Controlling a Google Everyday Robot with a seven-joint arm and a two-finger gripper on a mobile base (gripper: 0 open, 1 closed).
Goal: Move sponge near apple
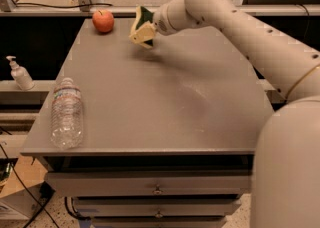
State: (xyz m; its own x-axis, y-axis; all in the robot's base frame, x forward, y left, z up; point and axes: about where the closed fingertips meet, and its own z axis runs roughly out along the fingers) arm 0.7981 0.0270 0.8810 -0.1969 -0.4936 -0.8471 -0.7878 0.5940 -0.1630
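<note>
One short gap separates the sponge [142, 28], clenched tilted in the tool [151, 25] above the far end of the desk [165, 102], from the apple [103, 21], which sits to its left in view; lowering it there likely suffices.

Water bottle [66, 113] on table [165, 122]; pump dispenser [20, 73] alongside.
</note>
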